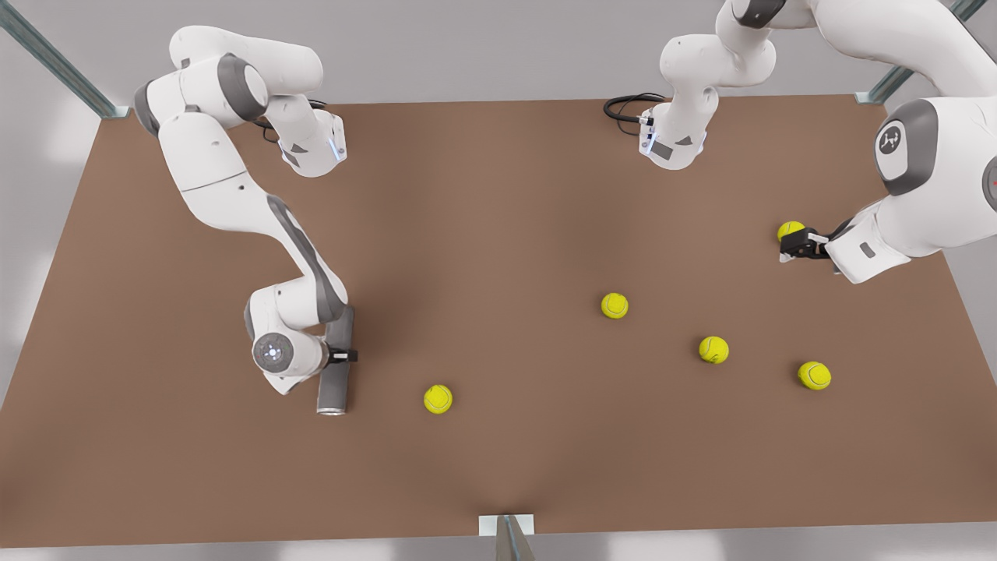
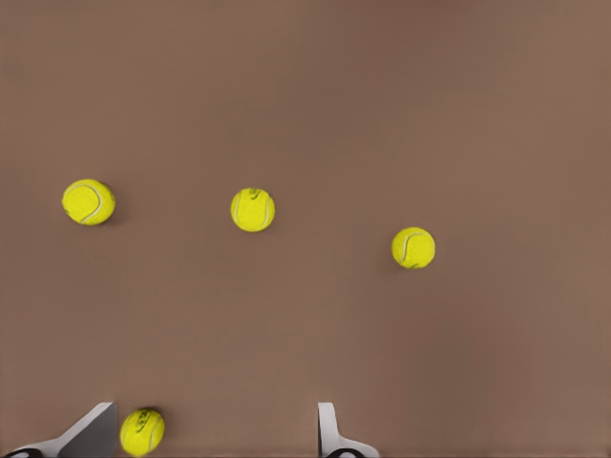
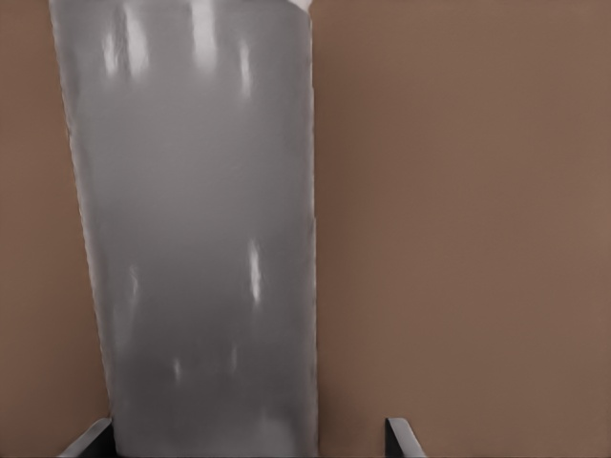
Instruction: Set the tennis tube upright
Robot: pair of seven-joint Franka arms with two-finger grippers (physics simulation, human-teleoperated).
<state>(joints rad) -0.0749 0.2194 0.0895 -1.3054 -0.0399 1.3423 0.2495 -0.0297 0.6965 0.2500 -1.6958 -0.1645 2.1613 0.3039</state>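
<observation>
Fingers (image 3: 401, 437) of the right gripper (image 1: 340, 355) are spread wide on either side of the tennis tube (image 1: 336, 363), one close against the tube's side and the other standing apart from it over bare tabletop; no pinch shows. That gripper is at about eight o'clock in the front view. The left gripper (image 1: 794, 247), at about three o'clock, hangs high above a tennis ball (image 1: 790, 229) with its fingers parted, holding nothing. The tube lies flat on the table (image 1: 498, 195), a long dark grey cylinder with its silvery rim toward six o'clock. From the right wrist it reads as a glossy grey wall with pale streaks of light. Four more yellow-green balls lie scattered on the plain brown tabletop, one near the tube's rim and three between three and four o'clock. Grey walls and metal frame posts edge the table.
</observation>
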